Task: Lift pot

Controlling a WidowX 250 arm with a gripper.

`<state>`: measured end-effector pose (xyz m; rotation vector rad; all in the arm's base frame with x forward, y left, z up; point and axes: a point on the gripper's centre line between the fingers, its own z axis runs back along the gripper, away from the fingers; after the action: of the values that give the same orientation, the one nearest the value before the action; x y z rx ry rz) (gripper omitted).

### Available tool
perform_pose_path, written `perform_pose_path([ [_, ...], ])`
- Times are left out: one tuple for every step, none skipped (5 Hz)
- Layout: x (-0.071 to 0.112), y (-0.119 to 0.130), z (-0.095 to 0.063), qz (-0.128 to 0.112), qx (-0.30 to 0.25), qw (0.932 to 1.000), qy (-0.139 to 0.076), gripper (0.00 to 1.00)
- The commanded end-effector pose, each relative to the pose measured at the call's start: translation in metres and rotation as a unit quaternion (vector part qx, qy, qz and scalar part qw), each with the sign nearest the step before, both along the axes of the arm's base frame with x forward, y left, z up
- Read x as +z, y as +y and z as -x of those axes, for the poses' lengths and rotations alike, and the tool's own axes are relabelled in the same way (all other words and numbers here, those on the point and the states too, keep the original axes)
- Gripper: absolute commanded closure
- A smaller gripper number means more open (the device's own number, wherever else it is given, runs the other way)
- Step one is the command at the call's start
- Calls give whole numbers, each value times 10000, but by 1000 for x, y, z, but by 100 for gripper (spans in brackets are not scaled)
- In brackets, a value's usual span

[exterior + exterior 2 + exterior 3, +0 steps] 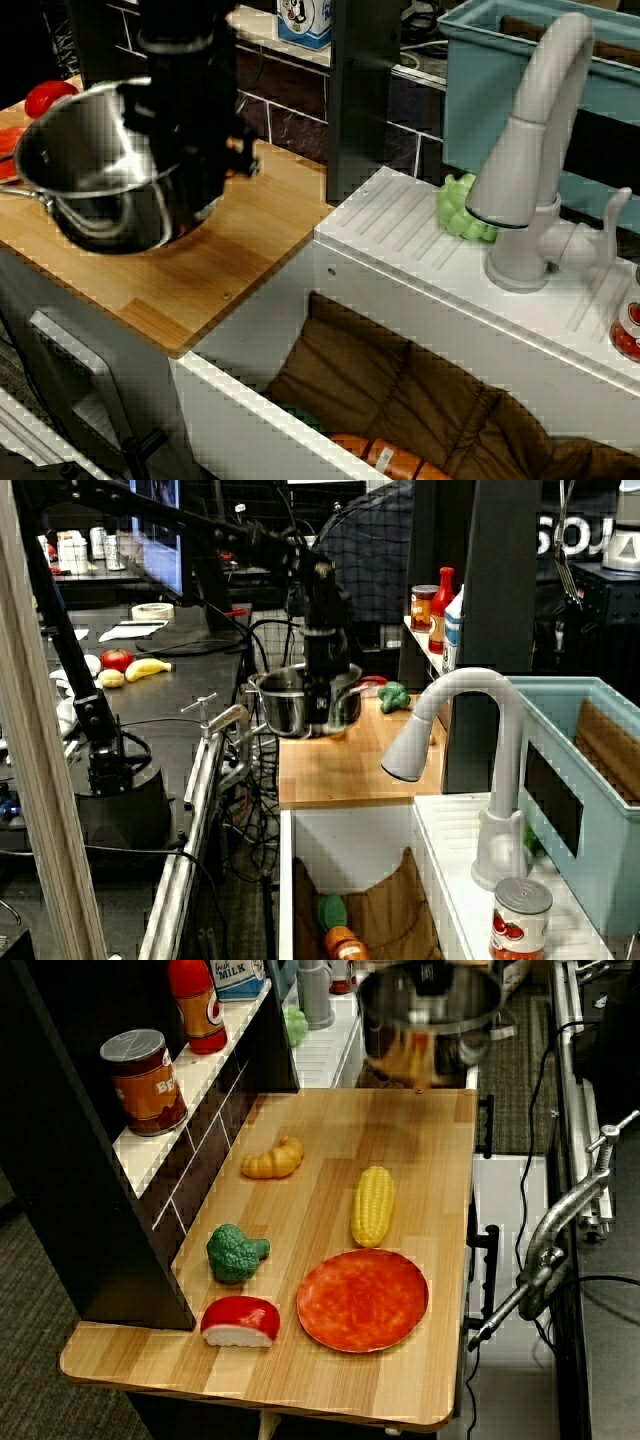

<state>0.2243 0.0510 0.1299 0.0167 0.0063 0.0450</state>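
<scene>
Hand (185,150) vertical, clamped on pot rim

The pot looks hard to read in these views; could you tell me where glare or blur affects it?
Sink-side view: the pot is blurred by motion, with bright reflections inside; the gripper is a dark mass. Aisle view: pot small, slightly soft. Counter view: pot at the top edge, smeared with reflections.
</scene>
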Motion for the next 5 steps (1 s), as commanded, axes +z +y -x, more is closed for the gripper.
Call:
perform_pose_path([
  [42,-15,-8,55,-467,9975,-531,100],
  [50,-17,-10,147,-548,9973,-471,100],
  [66,-17,-14,323,-501,9967,-558,100],
  [70,-17,-14,349,-488,9963,-613,100],
  [68,-16,-14,324,-490,9964,-619,100],
])
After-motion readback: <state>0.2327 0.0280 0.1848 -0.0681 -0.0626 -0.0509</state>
